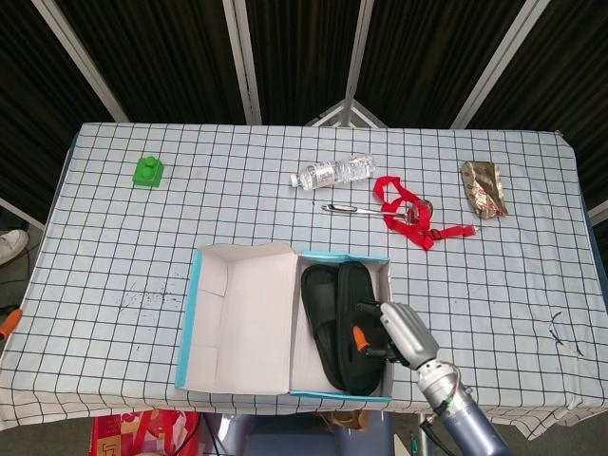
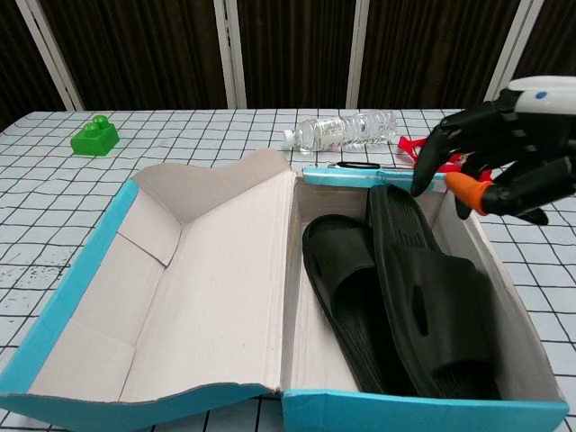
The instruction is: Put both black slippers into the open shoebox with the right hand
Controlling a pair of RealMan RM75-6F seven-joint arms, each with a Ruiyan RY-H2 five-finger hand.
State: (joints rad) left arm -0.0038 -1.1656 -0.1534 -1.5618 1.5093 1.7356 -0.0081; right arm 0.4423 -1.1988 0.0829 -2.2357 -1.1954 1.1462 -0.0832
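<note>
The open blue shoebox (image 1: 193, 323) (image 2: 360, 176) sits at the table's near edge, its lid folded out to the left. Both black slippers lie inside it side by side: the left slipper (image 1: 320, 318) (image 2: 342, 292) flat on the floor, the right slipper (image 1: 354, 309) (image 2: 427, 297) partly overlapping it and leaning on the right wall. My right hand (image 1: 401, 332) (image 2: 500, 169) hovers above the box's right wall, fingers apart and loosely curved, holding nothing. An orange tip shows on one finger. Of the left hand only an orange fingertip shows, at the left edge of the head view.
Behind the box lie a plastic water bottle (image 1: 334, 172) (image 2: 346, 130), a thin metal tool (image 1: 347, 209) (image 2: 355, 166), a red strap (image 1: 407, 217) (image 2: 423, 148) and a foil packet (image 1: 483, 187) (image 2: 538, 138). A green block (image 1: 148, 172) (image 2: 94, 136) stands far left.
</note>
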